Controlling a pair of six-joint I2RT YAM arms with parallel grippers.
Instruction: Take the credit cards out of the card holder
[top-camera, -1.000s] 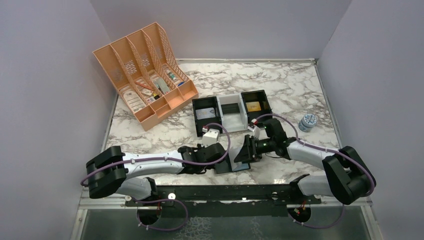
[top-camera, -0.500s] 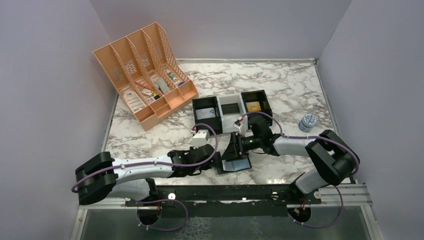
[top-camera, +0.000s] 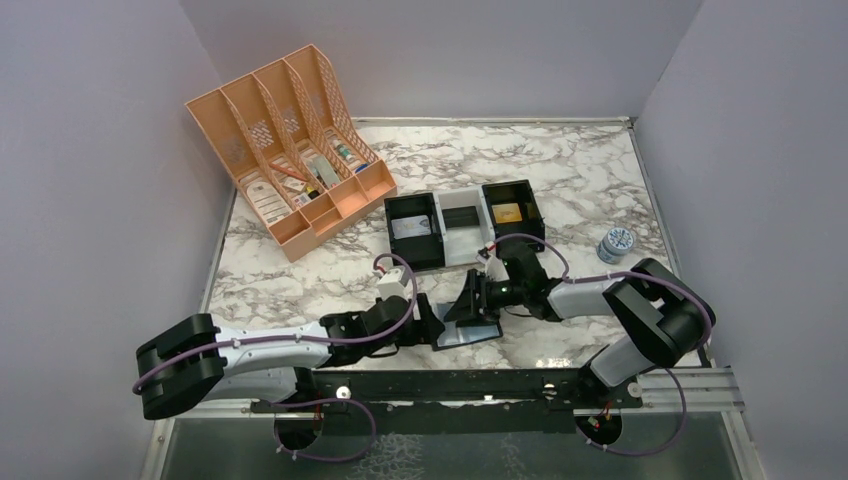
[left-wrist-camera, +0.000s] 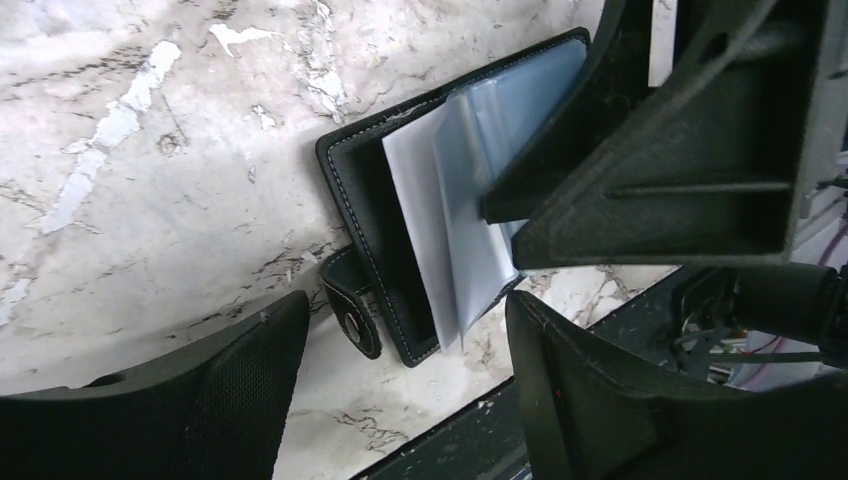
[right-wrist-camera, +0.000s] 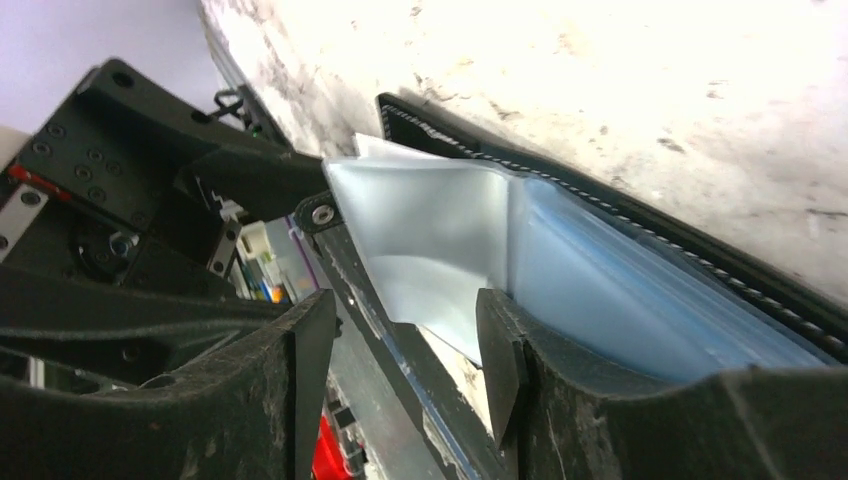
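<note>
The card holder (top-camera: 470, 328) lies open on the marble bench (top-camera: 570, 170), close to the near edge and between the ends of the two arms, cover down and lining up. In the left wrist view its snap tab (left-wrist-camera: 352, 315) sticks out from the stitched black edge and lies on the marble. A fan of translucent blue-grey sleeves (left-wrist-camera: 480, 180) lifts off the inside, with a white leaf (left-wrist-camera: 415, 225) lowest in the fan (whether any sleeve has a card in it I cannot tell).

The left tool (left-wrist-camera: 400, 320) is spread wide and low over the bench, its fingers on either side of the holder's near corner, closed on nothing. The right tool (right-wrist-camera: 408, 310) comes in from the opposite side, also spread. A raised sleeve stands in the gap between its fingers, and in the left wrist view one of those fingers (left-wrist-camera: 640, 150) has its tip against the fan.

Just behind the holder sits a three-compartment tray (top-camera: 436, 240), with a pale flat piece in its left compartment and a yellowish one in its right. An orange file organiser (top-camera: 290, 140) stands at the far left, and a small round tin (top-camera: 616, 243) at the right.
</note>
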